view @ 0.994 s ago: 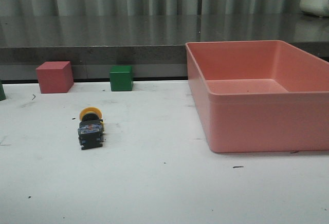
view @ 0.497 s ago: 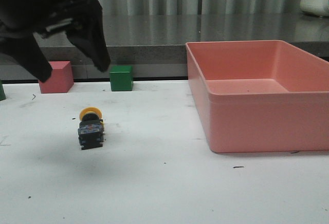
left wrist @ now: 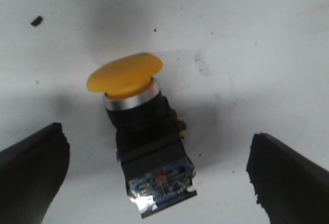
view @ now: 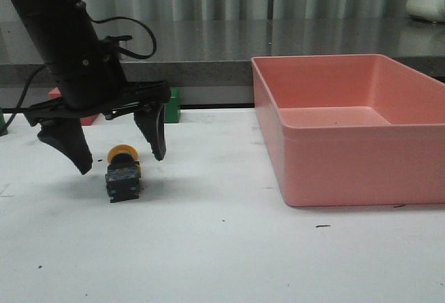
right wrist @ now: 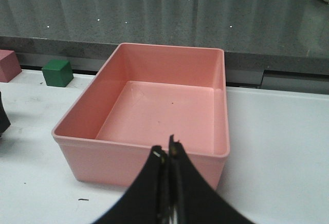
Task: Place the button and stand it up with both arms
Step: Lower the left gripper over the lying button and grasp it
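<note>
A yellow-capped push-button (view: 122, 173) lies on its side on the white table (view: 222, 247), well left of the pink bin (view: 348, 126). The left gripper (view: 115, 153) straddles it, fingers spread wide, not touching. The right gripper (right wrist: 168, 154) is pressed closed, empty.

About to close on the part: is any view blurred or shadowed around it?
Left wrist view: yellow-capped black push-button sharp enough, open left gripper fingers soft-edged, shadow above cap. Front view: faint shadow under the button, slightly grainy. Right wrist view: shut right gripper blurred, pink plastic bin clear.
</note>
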